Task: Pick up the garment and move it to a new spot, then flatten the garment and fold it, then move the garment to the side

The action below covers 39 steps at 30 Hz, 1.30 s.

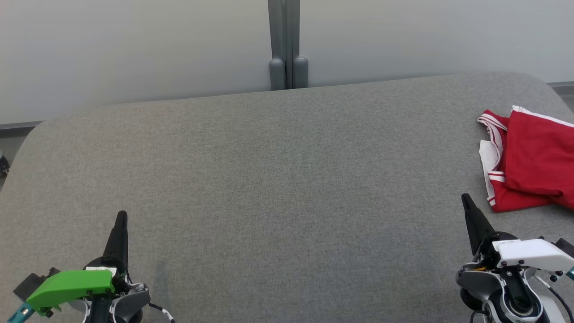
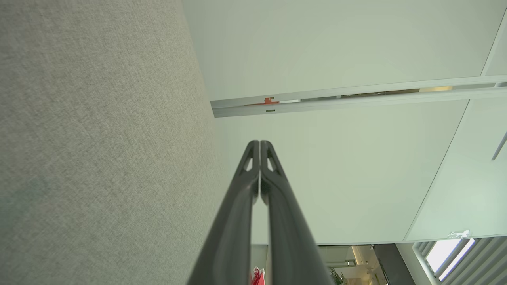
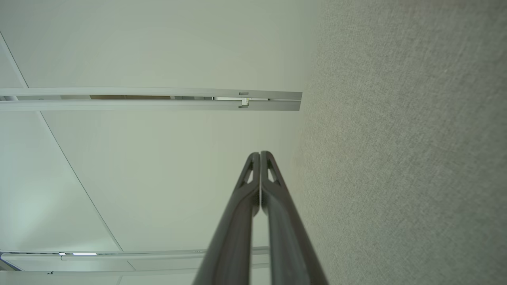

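**Both grippers clenched on nothing; garment at the right edge of the surface**

Head view: the red, white-trimmed garment (image 1: pixel 533 166) lies folded at 3 o'clock on the grey upholstered surface (image 1: pixel 287 179). The left gripper (image 1: pixel 121 215) stands at 7 o'clock and the right gripper (image 1: pixel 465 197) at 4 o'clock. Each has its fingers pressed together and grasps nothing. The right tip is near the garment but apart from it. A grey post (image 1: pixel 287 45) divides the pale wall panels (image 1: pixel 134 45) at 12 o'clock.

Left wrist view: the left gripper's tips meet. The upholstered surface lies at 9 o'clock and a slatted window (image 2: pixel 447 257) at 5 o'clock.

Right wrist view: the right gripper's tips meet. The upholstered surface lies at 3 o'clock and a rail (image 3: pixel 158 99) crosses the panels at 10 o'clock.
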### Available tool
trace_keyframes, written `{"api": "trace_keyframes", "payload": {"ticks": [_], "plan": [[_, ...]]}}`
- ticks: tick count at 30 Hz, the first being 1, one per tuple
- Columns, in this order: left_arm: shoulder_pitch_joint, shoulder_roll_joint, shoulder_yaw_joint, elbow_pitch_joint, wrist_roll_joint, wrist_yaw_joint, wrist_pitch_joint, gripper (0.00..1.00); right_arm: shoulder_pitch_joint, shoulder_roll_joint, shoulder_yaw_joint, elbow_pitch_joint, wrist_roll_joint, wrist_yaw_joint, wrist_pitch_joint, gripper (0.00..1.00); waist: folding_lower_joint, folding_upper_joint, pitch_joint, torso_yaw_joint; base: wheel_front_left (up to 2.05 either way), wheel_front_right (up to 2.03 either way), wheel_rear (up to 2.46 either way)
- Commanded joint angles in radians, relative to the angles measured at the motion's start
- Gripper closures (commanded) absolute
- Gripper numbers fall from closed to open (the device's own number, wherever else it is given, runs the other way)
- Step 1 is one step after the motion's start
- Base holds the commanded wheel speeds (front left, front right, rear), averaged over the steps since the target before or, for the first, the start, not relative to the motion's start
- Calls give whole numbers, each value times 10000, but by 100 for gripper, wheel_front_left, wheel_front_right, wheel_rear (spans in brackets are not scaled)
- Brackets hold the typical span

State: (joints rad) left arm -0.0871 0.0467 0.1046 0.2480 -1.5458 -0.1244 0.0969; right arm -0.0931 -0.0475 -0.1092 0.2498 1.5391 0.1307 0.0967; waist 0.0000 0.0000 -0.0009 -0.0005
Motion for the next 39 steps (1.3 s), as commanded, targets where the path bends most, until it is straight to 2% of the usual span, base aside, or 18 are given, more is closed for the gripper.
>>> {"api": "trace_keyframes", "payload": {"ticks": [1,9,39], "plan": [[-221,61,62,-44,-198,-84,69,100,-153,-44,-35,-67,229,1,90,100,0,0,6,1,0,0,0],[-308,63,124,-36,-720,-92,205,100,-208,-47,-65,-77,780,0,207,100,0,0,38,5,0,0,0],[-286,63,117,-37,-686,-86,208,100,-190,-47,-63,-72,766,0,208,100,0,0,40,5,0,0,0]]}}
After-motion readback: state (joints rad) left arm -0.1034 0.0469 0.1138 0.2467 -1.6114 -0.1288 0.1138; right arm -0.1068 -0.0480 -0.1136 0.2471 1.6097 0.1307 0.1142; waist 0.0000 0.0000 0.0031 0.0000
